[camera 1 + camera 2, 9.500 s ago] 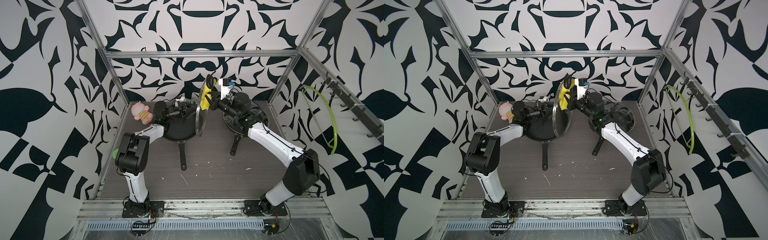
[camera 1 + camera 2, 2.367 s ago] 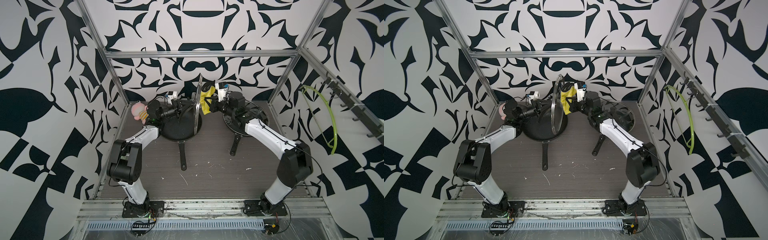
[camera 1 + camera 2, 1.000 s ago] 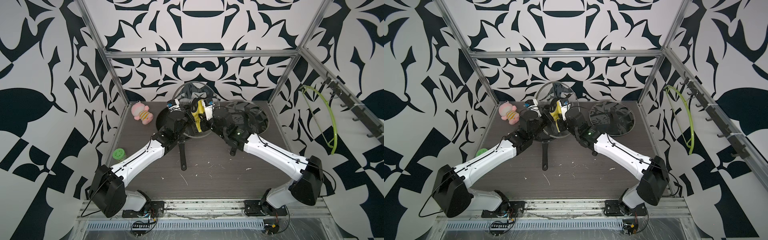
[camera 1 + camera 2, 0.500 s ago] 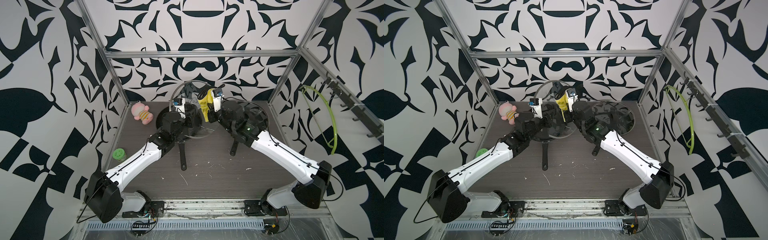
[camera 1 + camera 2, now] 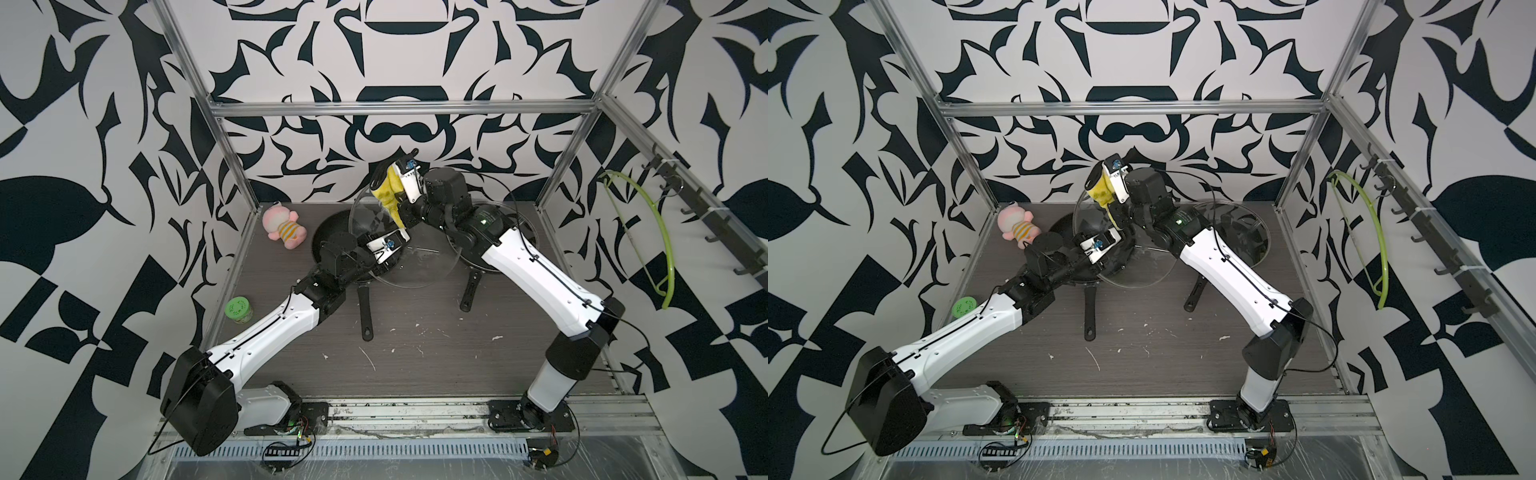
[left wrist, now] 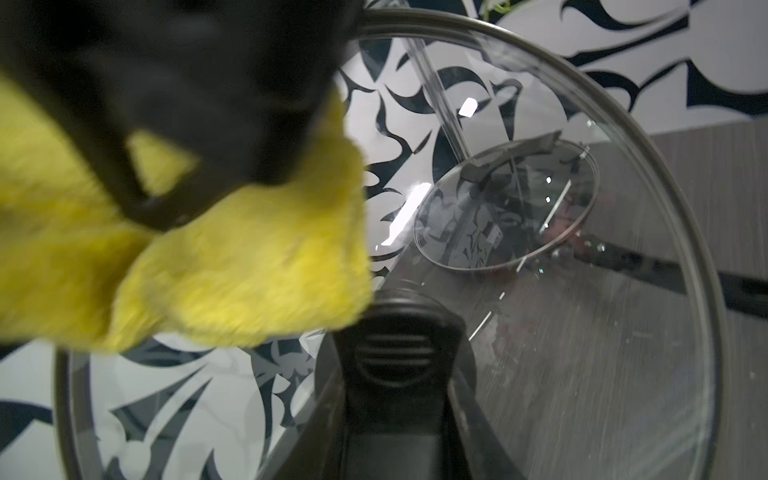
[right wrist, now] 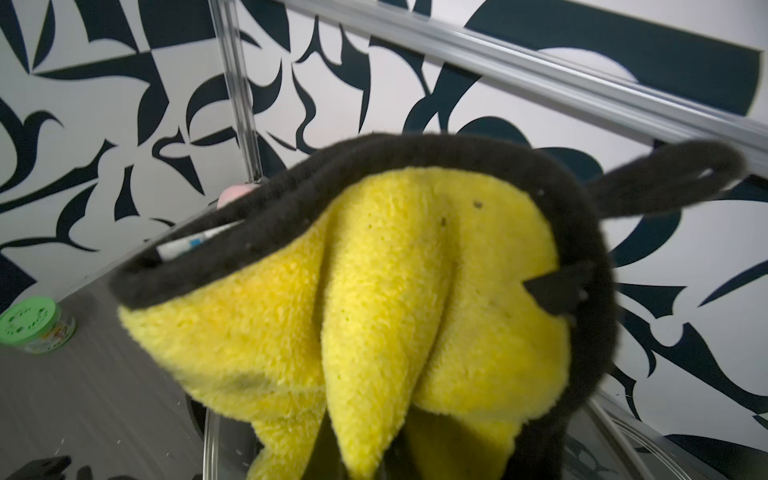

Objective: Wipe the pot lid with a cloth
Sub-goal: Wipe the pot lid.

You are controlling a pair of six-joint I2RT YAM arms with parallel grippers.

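Lid angle is the big change. Half a second back the glass pot lid (image 5: 424, 266) stood close to upright facing the camera. Now the left hand (image 5: 392, 249) has laid it over so it slopes out toward the right arm, held up off the bench (image 5: 415, 357) above the black frying pan (image 5: 324, 232). The left hand is clamped on the lid's black knob (image 6: 395, 357), and the left wrist view shows that pretty clearly.

The right hand (image 5: 394, 201) is closed tight on the yellow cloth (image 5: 380, 193), which is all bunched up with its black loop (image 7: 731, 160) sticking out. A second ago the cloth was around the middle of the glass; now it's up at the far top rim. It looks pressed against the glass there, though I can't swear it's touching.

My read is that one pass across the face just ran out at the edge, so the wiping is underway but not obviously finished. The next stroke probably has to come back down over the rest of the glass.
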